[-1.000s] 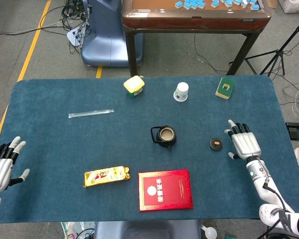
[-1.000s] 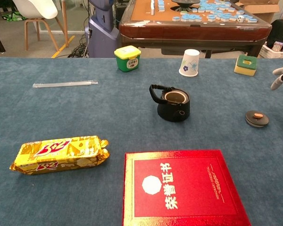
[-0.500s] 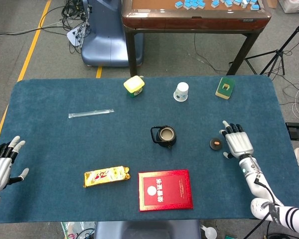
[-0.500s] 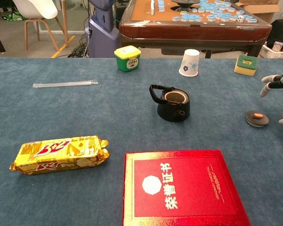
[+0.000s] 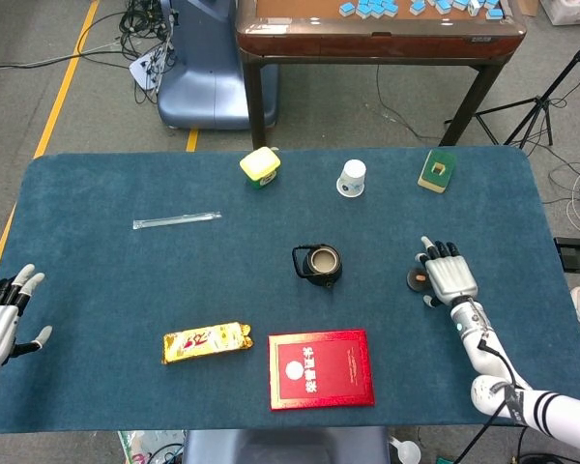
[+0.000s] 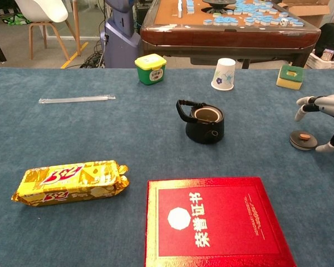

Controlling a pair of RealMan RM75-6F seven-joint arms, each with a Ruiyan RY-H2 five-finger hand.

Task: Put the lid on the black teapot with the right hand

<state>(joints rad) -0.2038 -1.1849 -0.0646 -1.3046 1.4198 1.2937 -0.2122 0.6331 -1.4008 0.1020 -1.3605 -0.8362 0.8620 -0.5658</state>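
The right hand (image 6: pixel 325 114), fingers apart, hovers above the lid (image 6: pixel 302 139), well right of the open black teapot (image 6: pixel 205 123).

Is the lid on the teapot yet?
Off. The black teapot stands open-topped; the lid lies on the table beside the right robot hand.

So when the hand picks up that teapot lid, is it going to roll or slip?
The lid lies flat on the cloth as a low disc, so it probably won't roll. Its small knob is the only raised part, so a pinch there could slip. It looks small and likely light. The right hand is open above it, not yet gripping.
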